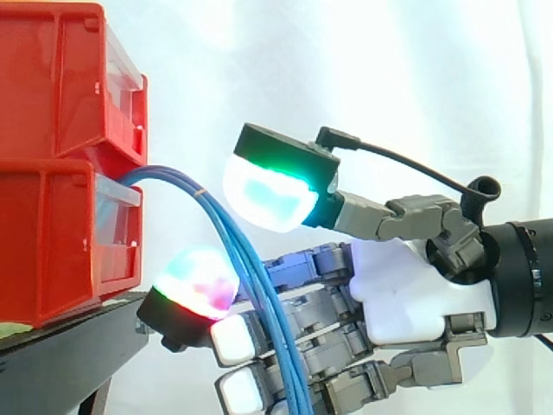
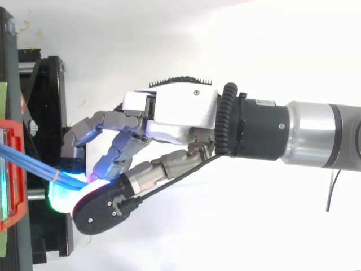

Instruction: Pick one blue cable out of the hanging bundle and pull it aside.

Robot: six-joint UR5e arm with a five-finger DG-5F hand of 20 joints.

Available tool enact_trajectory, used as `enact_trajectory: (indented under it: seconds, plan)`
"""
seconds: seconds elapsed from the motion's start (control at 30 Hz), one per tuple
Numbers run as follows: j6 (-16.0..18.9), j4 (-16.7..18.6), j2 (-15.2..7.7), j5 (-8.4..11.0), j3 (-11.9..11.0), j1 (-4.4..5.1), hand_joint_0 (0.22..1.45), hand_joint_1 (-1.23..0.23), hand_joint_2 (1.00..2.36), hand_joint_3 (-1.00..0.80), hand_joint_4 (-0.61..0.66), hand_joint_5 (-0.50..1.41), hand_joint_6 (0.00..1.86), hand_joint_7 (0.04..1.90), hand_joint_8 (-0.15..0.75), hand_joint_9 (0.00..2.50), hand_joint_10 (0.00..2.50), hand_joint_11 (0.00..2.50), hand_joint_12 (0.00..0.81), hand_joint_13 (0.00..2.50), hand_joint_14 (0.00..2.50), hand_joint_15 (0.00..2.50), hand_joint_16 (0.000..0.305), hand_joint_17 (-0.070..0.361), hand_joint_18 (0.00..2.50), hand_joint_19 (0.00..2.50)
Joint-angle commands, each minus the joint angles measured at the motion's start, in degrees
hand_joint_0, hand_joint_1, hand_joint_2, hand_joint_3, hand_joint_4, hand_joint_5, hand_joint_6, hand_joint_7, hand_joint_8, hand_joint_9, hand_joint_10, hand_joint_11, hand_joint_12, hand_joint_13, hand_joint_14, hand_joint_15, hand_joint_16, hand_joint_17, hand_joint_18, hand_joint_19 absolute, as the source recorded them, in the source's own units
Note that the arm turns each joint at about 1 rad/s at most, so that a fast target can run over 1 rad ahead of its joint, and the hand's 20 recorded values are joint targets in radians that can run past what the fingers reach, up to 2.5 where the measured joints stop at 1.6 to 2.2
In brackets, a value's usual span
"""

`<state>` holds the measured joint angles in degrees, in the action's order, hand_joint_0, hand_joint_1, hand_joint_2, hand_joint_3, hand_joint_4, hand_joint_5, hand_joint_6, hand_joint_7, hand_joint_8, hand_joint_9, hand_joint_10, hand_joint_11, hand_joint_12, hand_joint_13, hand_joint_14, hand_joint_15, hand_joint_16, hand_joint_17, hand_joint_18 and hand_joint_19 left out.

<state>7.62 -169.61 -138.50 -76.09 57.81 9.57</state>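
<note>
Your robot hand (image 1: 406, 285) is reaching in from the right, its fingers and thumb curling round the blue cables (image 1: 238, 251). The cables are hanging from between two stacked red bins (image 1: 60, 164) at the black stand's (image 1: 60, 354) edge.

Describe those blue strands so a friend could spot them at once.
Start at the stacked red bins on the side view's left. From between the upper and lower bin, a bundle of blue cables arches out and drops across the robot's hand. They are the only thin, blue strands there.
</note>
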Motion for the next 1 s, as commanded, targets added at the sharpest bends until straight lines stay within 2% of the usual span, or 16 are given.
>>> enact_trajectory:
  seconds: [0.0, 0.17, 0.37, 0.5, 0.77, 0.97]
  plan:
    - [0.0, -1.8, 0.0, -0.02, -0.9, -0.07, 0.56, -0.71, 1.00, -0.48, 0.08, -0.06, 0.73, 0.92, 0.227, 0.96, 0.01, 0.34, 0.344, 0.82, 0.02, 0.51, 0.047, 0.107, 0.71, 0.70]
    - [-0.3, -2.3, 0.0, -0.02, -2.2, -0.16, 0.56, -0.70, 1.00, -0.47, 0.10, -0.06, 0.73, 0.92, 0.227, 0.96, 0.02, 0.35, 0.342, 0.82, 0.02, 0.51, 0.047, 0.106, 0.71, 0.70]
    - [-0.5, -2.6, 0.0, -0.02, -2.2, -0.34, 0.56, -0.69, 1.00, -0.46, 0.10, -0.06, 0.72, 0.92, 0.229, 0.96, 0.02, 0.35, 0.344, 0.82, 0.02, 0.50, 0.047, 0.106, 0.70, 0.70]
    - [-0.5, -3.5, 0.1, -0.02, -2.8, -0.34, 0.59, -0.68, 1.01, -0.36, 0.09, -0.06, 0.72, 0.92, 0.227, 0.96, 0.02, 0.36, 0.341, 0.81, 0.02, 0.51, 0.046, 0.104, 0.70, 0.71]
    - [-0.6, -4.9, 0.0, -0.11, -3.9, -0.69, 0.59, -0.71, 1.01, -0.27, 0.10, -0.06, 0.72, 0.90, 0.250, 0.96, 0.01, 0.34, 0.369, 0.83, 0.02, 0.49, 0.053, 0.119, 0.74, 0.67]
    - [-1.0, -6.1, 0.0, -0.11, -4.6, -1.22, 0.58, -0.80, 1.01, -0.32, 0.12, -0.08, 0.77, 0.84, 0.244, 0.94, 0.02, 0.39, 0.364, 0.81, 0.02, 0.51, 0.051, 0.114, 0.72, 0.69]
